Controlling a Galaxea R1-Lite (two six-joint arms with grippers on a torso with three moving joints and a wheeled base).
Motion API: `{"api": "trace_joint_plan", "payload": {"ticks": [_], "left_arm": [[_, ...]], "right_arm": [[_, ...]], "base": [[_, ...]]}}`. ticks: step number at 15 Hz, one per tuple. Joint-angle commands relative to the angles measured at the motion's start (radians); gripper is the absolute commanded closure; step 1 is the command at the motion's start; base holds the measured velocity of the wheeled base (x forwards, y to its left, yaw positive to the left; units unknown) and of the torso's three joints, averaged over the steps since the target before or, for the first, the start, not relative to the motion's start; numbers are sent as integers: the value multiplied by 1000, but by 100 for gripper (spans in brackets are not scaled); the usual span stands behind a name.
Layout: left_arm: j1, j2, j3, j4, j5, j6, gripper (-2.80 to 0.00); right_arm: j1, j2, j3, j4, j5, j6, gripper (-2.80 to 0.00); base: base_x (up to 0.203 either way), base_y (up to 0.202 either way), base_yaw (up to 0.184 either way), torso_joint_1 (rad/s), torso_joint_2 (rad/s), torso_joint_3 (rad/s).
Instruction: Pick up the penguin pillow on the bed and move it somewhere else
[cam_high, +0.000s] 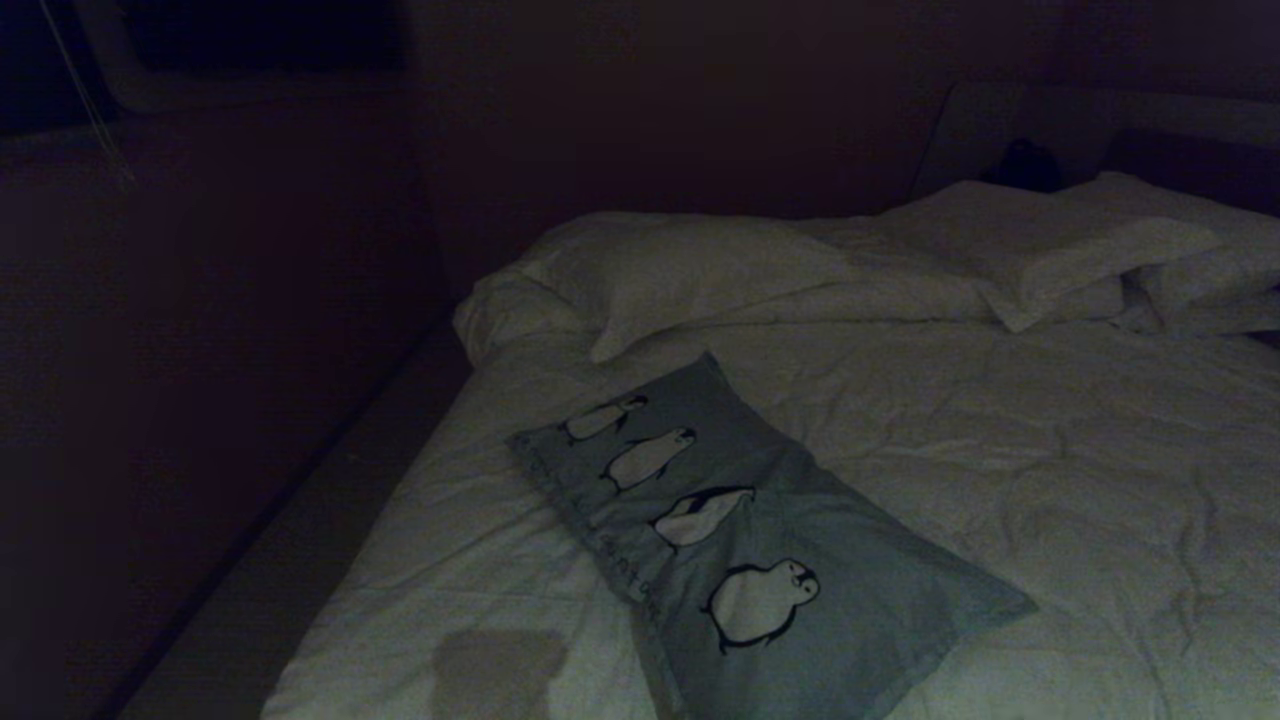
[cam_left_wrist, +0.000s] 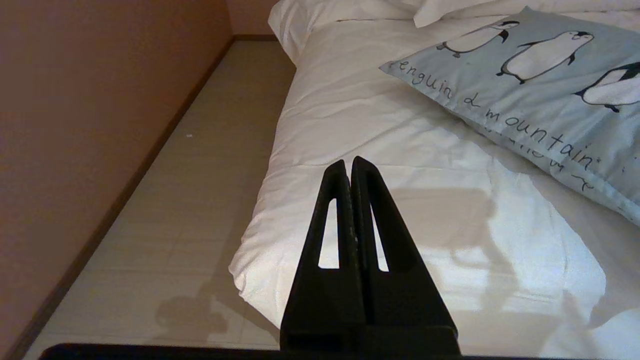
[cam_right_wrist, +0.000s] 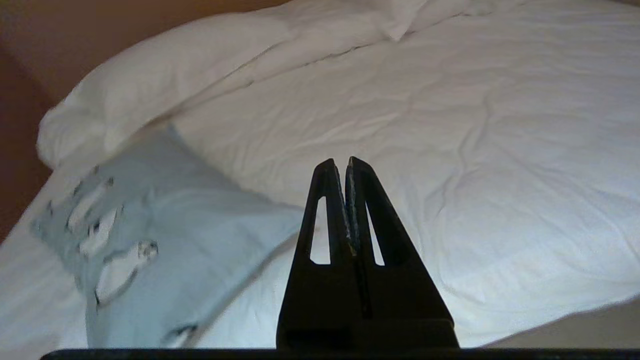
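Note:
The grey-blue penguin pillow (cam_high: 760, 540) lies flat and slantwise on the bed (cam_high: 1050, 480), near its left side. The same pillow (cam_left_wrist: 540, 75) fills a corner of the left wrist view, and in the right wrist view the pillow (cam_right_wrist: 165, 240) lies off to one side. My left gripper (cam_left_wrist: 349, 162) is shut and empty, hovering by the duvet's near corner, apart from the pillow. Just as empty, my right gripper (cam_right_wrist: 340, 164) is shut above the white duvet, beside the pillow's edge without touching it. Neither arm shows in the head view.
Plain white pillows (cam_high: 1020, 250) and a bunched duvet fold (cam_high: 650, 270) lie at the head of the bed. A strip of pale floor (cam_left_wrist: 190, 200) runs between the bed's left side and a brown wall (cam_left_wrist: 75, 125). A dark object (cam_high: 1025, 165) sits by the headboard.

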Motion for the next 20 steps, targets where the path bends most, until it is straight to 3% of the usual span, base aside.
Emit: {"api": "trace_joint_plan", "payload": {"ticks": [1, 7, 14, 20], "left_arm": [[0, 0, 0, 0, 0, -1, 0], [0, 0, 0, 0, 0, -1, 0], [0, 0, 0, 0, 0, -1, 0], [0, 0, 0, 0, 0, -1, 0]], "right_arm": [[10, -84, 73, -29, 99, -87, 0], [11, -199, 208, -48, 125, -179, 0], [11, -199, 456, -301, 178, -285, 0], [11, -199, 651, -428, 199, -282, 0]], "base": [[0, 0, 0, 0, 0, 0], [0, 0, 0, 0, 0, 0], [0, 0, 0, 0, 0, 0], [0, 0, 0, 0, 0, 0]]}}
